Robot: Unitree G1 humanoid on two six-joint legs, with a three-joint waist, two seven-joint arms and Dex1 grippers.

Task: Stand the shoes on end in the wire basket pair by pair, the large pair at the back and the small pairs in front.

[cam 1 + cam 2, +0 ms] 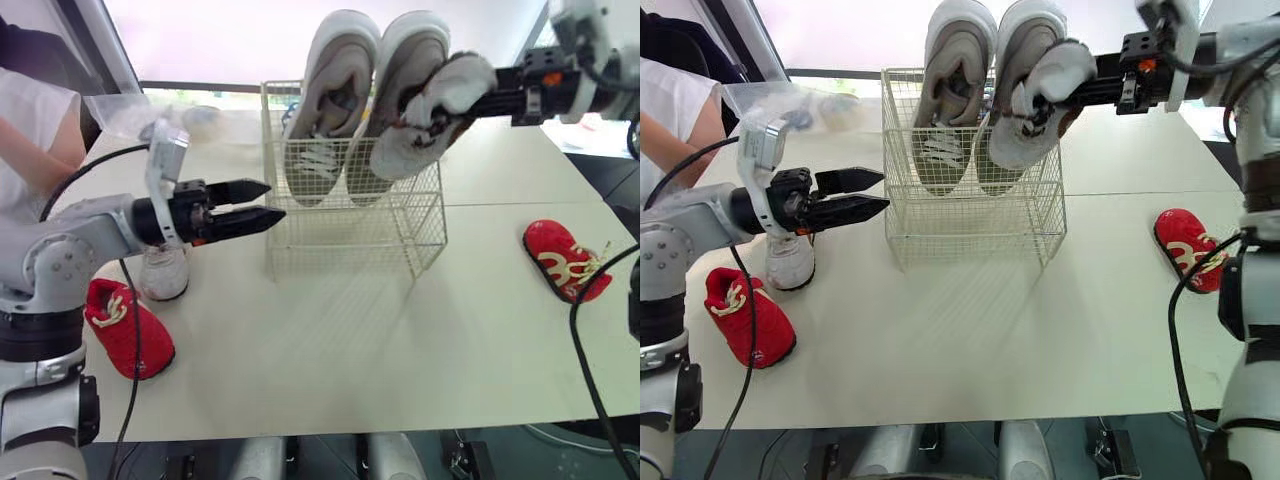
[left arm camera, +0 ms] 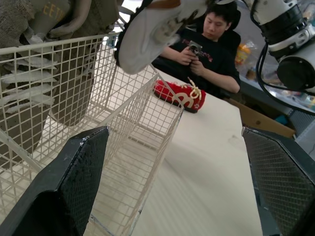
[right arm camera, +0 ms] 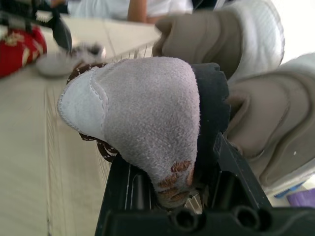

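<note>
Small white shoe (image 1: 430, 115): my right gripper (image 1: 478, 103) clamped on its heel, upper centre-right, toe hanging over wire basket (image 1: 350, 240) front to drop in on end. Left gripper (image 1: 255, 203) parted, empty, beside basket.

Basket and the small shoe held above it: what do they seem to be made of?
The basket: thin metal wire, seemingly coated cream-white; a see-through grid of straight rods. The small shoe: probably suede or suede-like fabric, matte grey; the surface looks fuzzy, with a stitched paler panel.
</note>
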